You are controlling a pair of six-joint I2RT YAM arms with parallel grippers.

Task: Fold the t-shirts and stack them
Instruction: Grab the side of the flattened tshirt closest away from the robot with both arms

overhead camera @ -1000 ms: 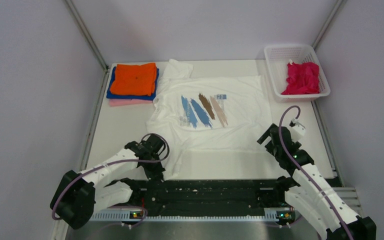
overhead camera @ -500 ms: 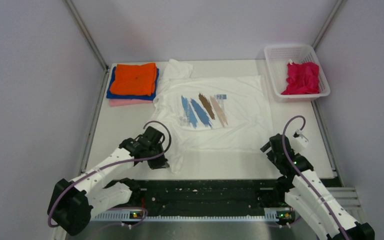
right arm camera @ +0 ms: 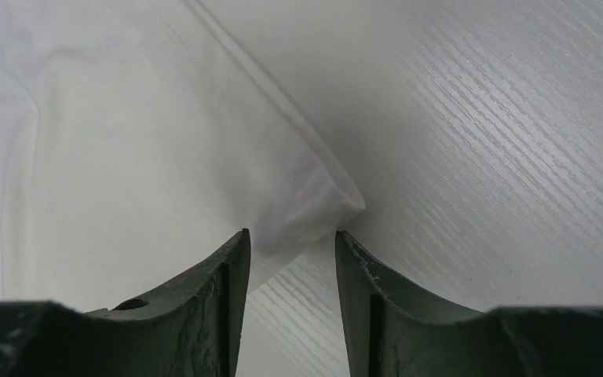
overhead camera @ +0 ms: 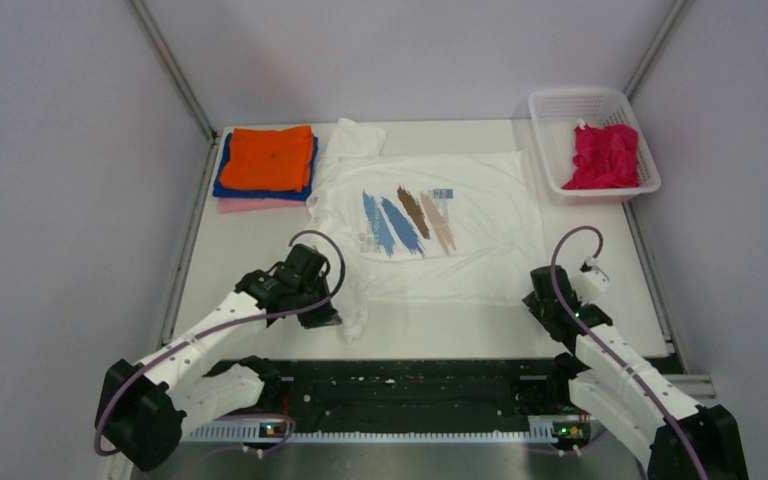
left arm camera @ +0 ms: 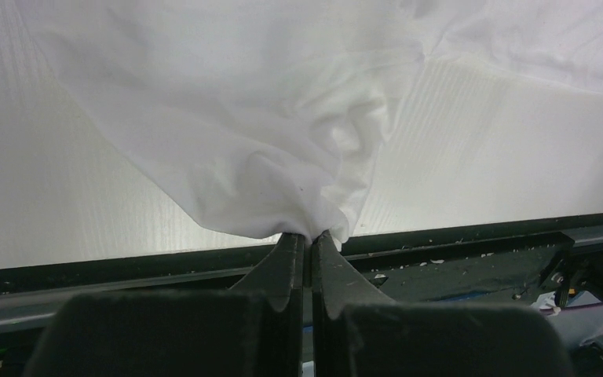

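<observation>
The table carries the white t-shirt, which lies spread flat at its middle with the blue, brown and tan brush-stroke print facing up; one sleeve lies crumpled at the shirt's far left corner.

Just off the white shirt's far left side sits a folded stack: the orange t-shirt on top, the blue t-shirt showing as a rim beneath it, and the pink t-shirt at the bottom, its near edge peeking out.

Off the white shirt's far right corner, apart from it, stands a white mesh basket; the magenta t-shirt lies crumpled inside.

At the white shirt's near left corner the left gripper has its jaws pressed together on a bunch of the cloth; the fabric gathers into a puckered knot at the fingertips and fans away from them over the table.

At the white shirt's near right corner the right gripper hangs low with its jaws apart; the hem corner lies flat on the table just ahead of the gap, with the left finger over the cloth and the right finger over bare table.
</observation>
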